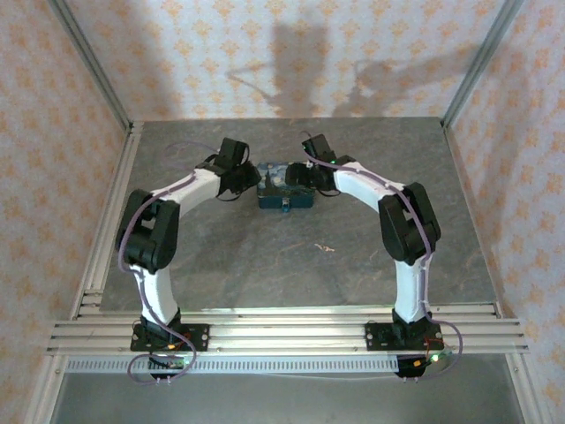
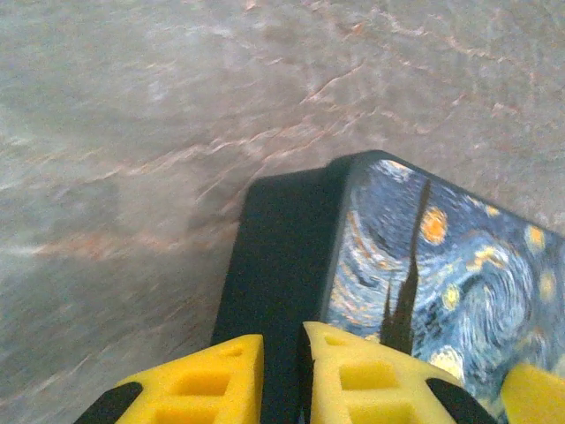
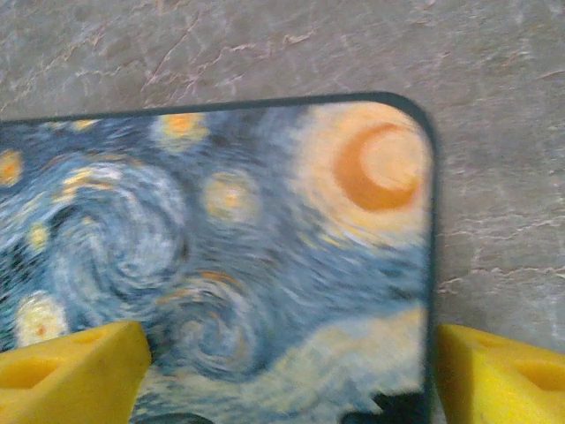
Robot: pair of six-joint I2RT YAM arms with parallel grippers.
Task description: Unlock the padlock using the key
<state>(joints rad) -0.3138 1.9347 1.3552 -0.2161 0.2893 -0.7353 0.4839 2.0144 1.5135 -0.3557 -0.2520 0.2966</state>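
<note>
**Desk:** What's in the frame?

**Operator:** From overhead, I have both arms curved in over the blue swirl-painted tin (image 1: 284, 187) at the far middle of the grey table (image 1: 221, 274). My left gripper (image 2: 284, 343) sits at the tin's dark end wall, its yellow fingers (image 2: 203, 380) drawn almost together with only a slit between them. Whether they pinch anything, I can't tell. My right gripper (image 3: 287, 375) is spread wide, one finger over the painted lid, the other just past its edge.

**Desk:** And the padlock?

**Operator:** A tiny bluish speck, the padlock (image 1: 285, 209), sits against the tin's near side. The key (image 1: 325, 248), a pale sliver, lies on the table nearer my bases, apart from both grippers. Both are too small for detail.
</note>
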